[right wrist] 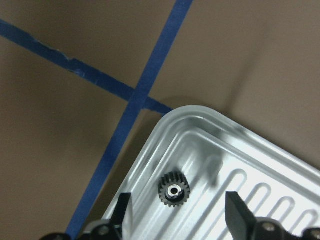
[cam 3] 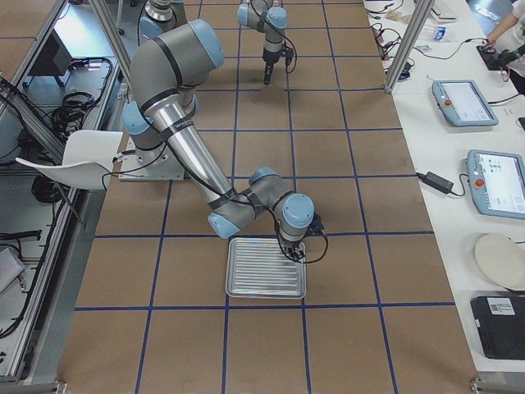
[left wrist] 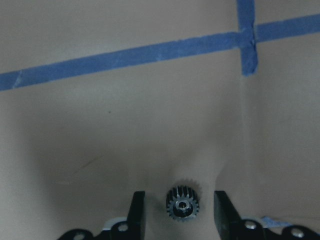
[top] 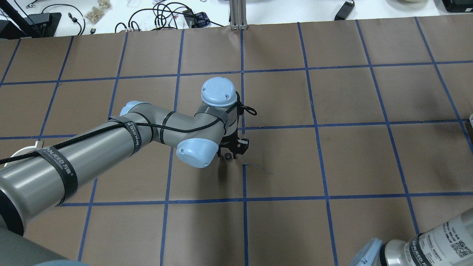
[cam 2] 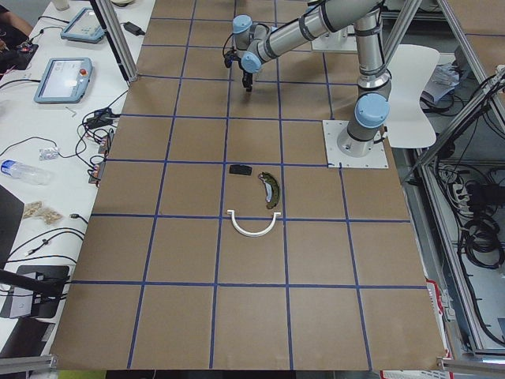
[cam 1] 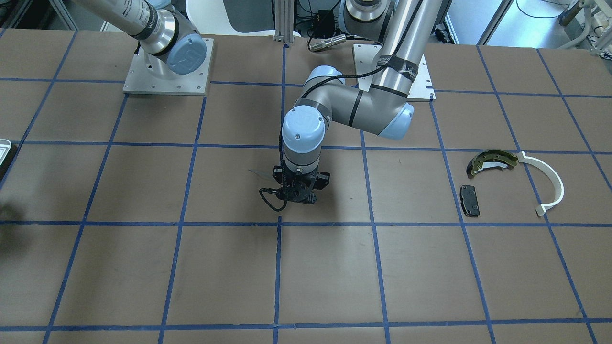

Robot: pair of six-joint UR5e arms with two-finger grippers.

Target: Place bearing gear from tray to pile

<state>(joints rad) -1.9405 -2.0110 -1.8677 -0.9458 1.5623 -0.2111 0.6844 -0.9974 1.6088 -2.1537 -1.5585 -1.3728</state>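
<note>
A small black toothed bearing gear (right wrist: 174, 189) lies in the corner of the silver ribbed tray (right wrist: 260, 165). My right gripper (right wrist: 178, 212) is open, with a finger on each side of the gear and apart from it. The tray also shows in the exterior right view (cam 3: 262, 279). A second black gear (left wrist: 182, 203) lies on the brown table between the fingers of my open left gripper (left wrist: 180, 215), at mid-table (cam 1: 299, 193). The pile lies far off: an olive-brass brake shoe (cam 1: 492, 160), a white half-ring strip (cam 1: 550, 186) and a black pad (cam 1: 469, 199).
The table is brown paper with a grid of blue tape lines (cam 1: 279, 267). Both arm bases stand on grey plates (cam 1: 167, 81) at the robot's edge. Tablets and cables lie on the white bench (cam 3: 467, 103) beyond the table.
</note>
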